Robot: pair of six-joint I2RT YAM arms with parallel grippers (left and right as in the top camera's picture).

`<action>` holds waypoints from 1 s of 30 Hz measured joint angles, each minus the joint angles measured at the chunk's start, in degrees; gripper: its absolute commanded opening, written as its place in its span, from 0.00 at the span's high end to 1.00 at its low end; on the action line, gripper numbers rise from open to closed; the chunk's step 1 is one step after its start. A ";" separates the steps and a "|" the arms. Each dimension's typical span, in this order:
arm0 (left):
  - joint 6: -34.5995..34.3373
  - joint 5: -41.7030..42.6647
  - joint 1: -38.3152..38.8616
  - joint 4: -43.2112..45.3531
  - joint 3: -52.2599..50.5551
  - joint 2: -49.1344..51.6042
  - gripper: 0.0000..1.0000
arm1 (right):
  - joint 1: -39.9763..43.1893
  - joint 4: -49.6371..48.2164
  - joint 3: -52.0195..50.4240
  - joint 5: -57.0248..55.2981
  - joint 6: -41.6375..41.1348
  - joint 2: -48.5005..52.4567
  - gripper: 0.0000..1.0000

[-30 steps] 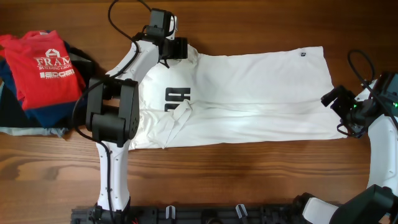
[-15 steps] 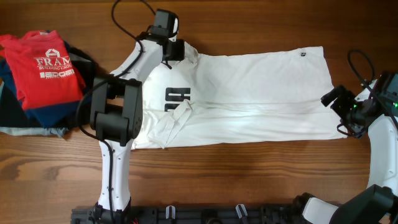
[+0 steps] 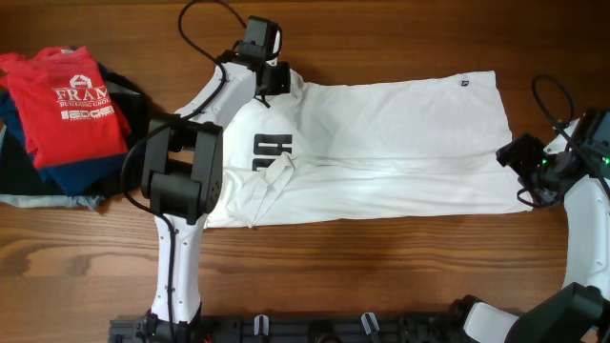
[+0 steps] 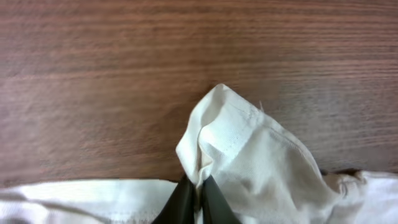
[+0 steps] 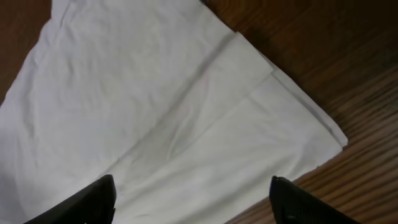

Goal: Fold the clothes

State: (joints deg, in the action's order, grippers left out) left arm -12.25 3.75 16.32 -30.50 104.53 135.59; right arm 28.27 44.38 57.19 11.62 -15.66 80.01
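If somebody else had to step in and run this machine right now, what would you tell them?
Left gripper: shut, pinching the white shirt at its far edge.
Right gripper: open, empty, over the shirt's hem corner.
Shirt lies on the table, partly folded lengthwise.
A pile, red shirt on top, sits at the left.
Left to do: fold across, stack.

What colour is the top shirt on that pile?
Top shirt: red with white lettering, clearest in overhead view.

You have a white shirt (image 3: 381,143) lying flat along the worktop (image 3: 381,267), folded lengthwise, with black print near its left end and its far-left corner bunched upward. A red shirt (image 3: 71,105) tops the pile (image 3: 57,176) at left.
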 measured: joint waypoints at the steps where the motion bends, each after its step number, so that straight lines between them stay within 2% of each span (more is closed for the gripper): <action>1: -0.57 0.02 -0.28 -0.46 -0.17 -0.48 0.96 | -0.22 -0.87 0.00 0.07 0.76 0.00 0.16; 5: -2.03 0.68 -1.03 -1.68 -0.33 -3.85 0.96 | -4.02 -5.05 0.48 0.44 3.65 0.55 0.11; 9: -2.38 1.14 -0.92 -4.72 -0.33 -7.10 0.96 | -9.51 -12.66 3.58 0.85 7.56 5.16 0.00; 15: -3.76 2.49 -0.83 -9.33 -0.33 -7.67 0.96 | -12.81 -33.75 5.62 1.16 10.40 18.08 0.01; 19: -4.44 2.80 -0.72 -11.21 -0.33 -8.35 0.96 | -12.74 -42.82 5.64 -1.55 10.34 26.27 0.00; 25: -4.48 3.02 -0.61 -12.76 -0.33 -9.07 0.96 | -12.74 -57.24 5.68 -3.56 9.94 33.00 0.01; 30: -4.63 3.02 -0.61 -13.18 -0.33 -9.07 0.96 | -12.74 -59.98 7.52 -5.51 9.92 38.25 0.00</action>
State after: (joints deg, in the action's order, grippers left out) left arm -16.88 6.76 15.70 -43.68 104.20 126.52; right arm 15.53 -15.59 64.71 6.11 -5.74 118.26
